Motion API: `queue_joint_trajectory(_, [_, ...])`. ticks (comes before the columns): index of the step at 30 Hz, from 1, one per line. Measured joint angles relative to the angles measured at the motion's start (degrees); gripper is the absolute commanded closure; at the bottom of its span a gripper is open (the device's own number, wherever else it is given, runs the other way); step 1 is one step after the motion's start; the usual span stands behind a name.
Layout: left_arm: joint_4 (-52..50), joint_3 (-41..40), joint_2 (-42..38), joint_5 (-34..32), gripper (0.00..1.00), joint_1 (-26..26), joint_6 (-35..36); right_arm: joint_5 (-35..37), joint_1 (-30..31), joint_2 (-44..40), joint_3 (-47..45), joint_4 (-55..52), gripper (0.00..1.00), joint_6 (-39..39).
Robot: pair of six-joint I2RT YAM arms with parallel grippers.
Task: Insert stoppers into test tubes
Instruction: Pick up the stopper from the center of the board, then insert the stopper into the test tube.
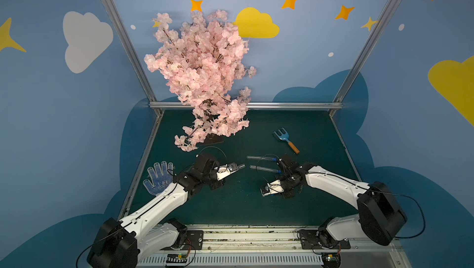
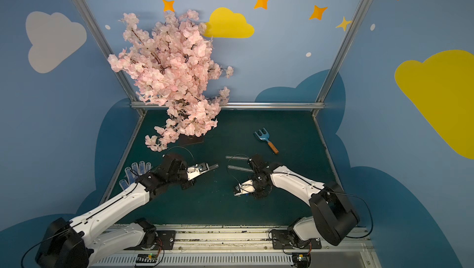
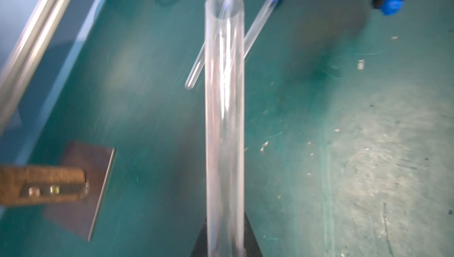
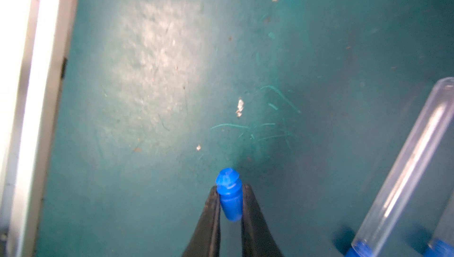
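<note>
My left gripper (image 1: 237,168) (image 3: 224,221) is shut on the rounded end of a clear test tube (image 3: 224,108) (image 2: 214,166). The tube is held level above the mat with its open mouth toward the right arm. My right gripper (image 1: 264,193) (image 4: 229,188) hangs low over the mat, shut on a bright blue stopper (image 4: 229,194) whose stepped end sticks out past the fingertips. Two more test tubes (image 1: 260,157) (image 1: 263,168) lie side by side on the mat beyond the right wrist. Each has a blue stopper (image 1: 274,159) (image 1: 277,170) in its mouth.
A pink blossom tree (image 1: 202,74) on a dark base plate (image 1: 216,139) stands at the back left. A blue toy rake with an orange handle (image 1: 285,138) lies at the back right. A dotted work glove (image 1: 159,179) lies by the left frame rail.
</note>
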Motion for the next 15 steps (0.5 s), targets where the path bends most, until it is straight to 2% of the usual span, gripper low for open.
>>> queue_joint_trajectory(4, [2.4, -1.3, -0.7, -1.1, 0.98, -4.9, 4.3, -2.7, -0.1, -1.9, 1.0, -0.7, 0.97, 5.6])
queue_joint_trajectory(10, [7.2, -2.2, 1.7, -6.3, 0.98, -11.1, 10.4, -8.0, -0.1, -2.6, 6.1, -2.3, 0.98, 13.5])
queue_joint_trajectory(15, [10.4, -3.8, 2.7, -8.9, 0.98, -13.8, 15.0, -11.1, -0.1, -2.8, 8.2, -2.7, 0.98, 17.4])
